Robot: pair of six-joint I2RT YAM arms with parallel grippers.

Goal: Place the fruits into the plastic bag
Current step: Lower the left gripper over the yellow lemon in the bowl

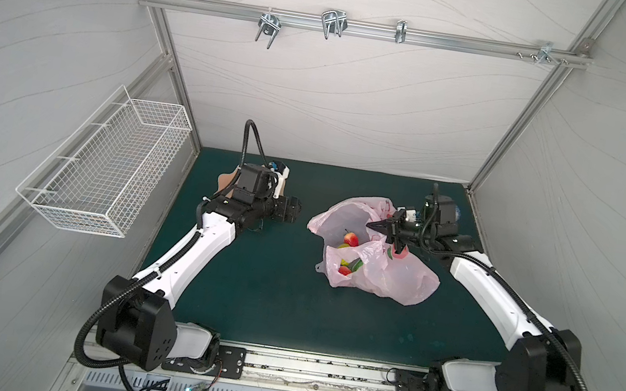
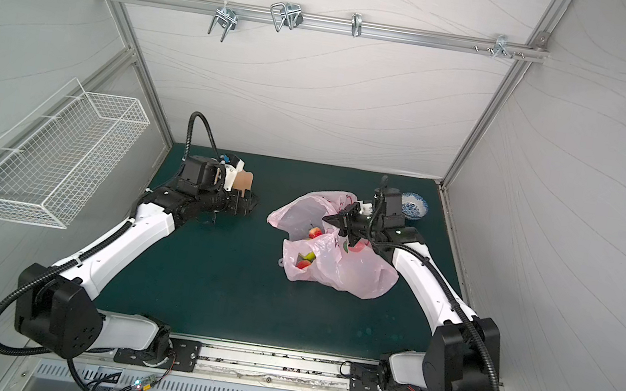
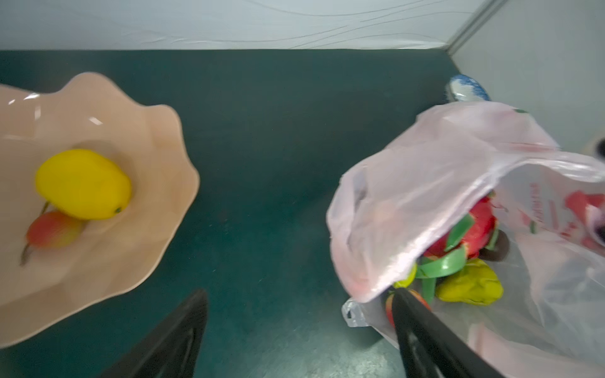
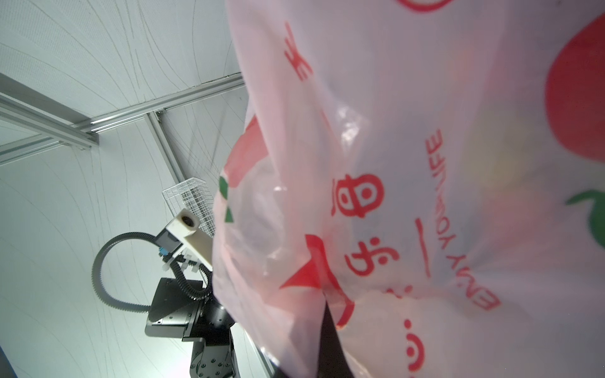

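Pink plastic bag (image 1: 395, 278) film pinched in closed right gripper (image 4: 326, 311); left gripper (image 3: 299, 294) spread wide, empty, near bag mouth.

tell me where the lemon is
In the left wrist view the lemon lies in the peach scalloped dish, touching a small red-green fruit; the dish sits back left on the mat, apart from the plastic bag.

The thin pink plastic bag (image 1: 395, 278) w/ red pics is lying crumpled, mouth gaping open, holding a red dragon fruit (image 3: 479, 222), yellow-green pear (image 3: 471, 288) & red bits (image 1: 351, 239), while the yellow lemon (image 3: 83, 183) & a reddish pear (image 3: 54, 230) are sitting in the peach dish (image 3: 181, 157), well apart.
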